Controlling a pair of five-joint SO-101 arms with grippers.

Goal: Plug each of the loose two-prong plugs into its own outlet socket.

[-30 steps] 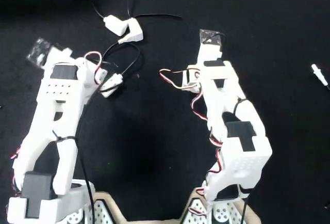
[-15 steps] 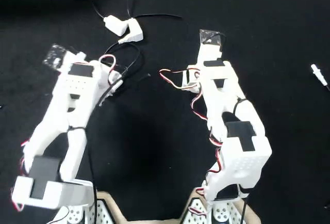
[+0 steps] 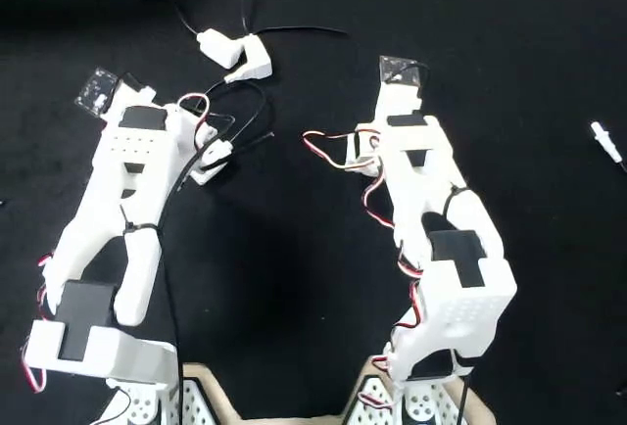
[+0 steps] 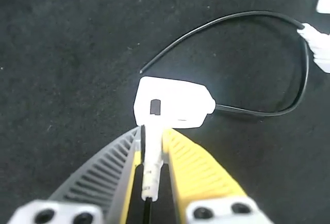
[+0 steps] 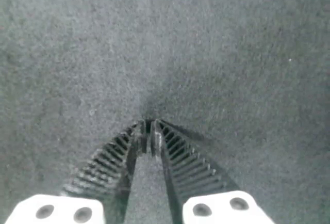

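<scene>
On the black cloth table (image 3: 294, 278), the left gripper (image 4: 152, 132) clenches a white plug (image 4: 149, 177), its tip at a corded socket (image 4: 175, 102) toward ten o'clock, while the right gripper (image 5: 149, 131), pinched together on nothing, sits toward one o'clock.

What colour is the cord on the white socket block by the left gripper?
The cord is black; clearest in left wrist view.

Centre lane: black mat (image 3: 294, 268) runs between the two arms, from the bases up to the cable loop (image 3: 257, 102).
Left gripper (image 4: 152, 131) front: socket block (image 4: 172, 102) sits just ahead; the cable loop curves around beyond it.
Far centre: white connector pair (image 3: 235, 55), cords trailing off.
Right side: mat extends past the right arm (image 3: 431, 200) to a loose plug (image 3: 607, 141) near the edge.
</scene>
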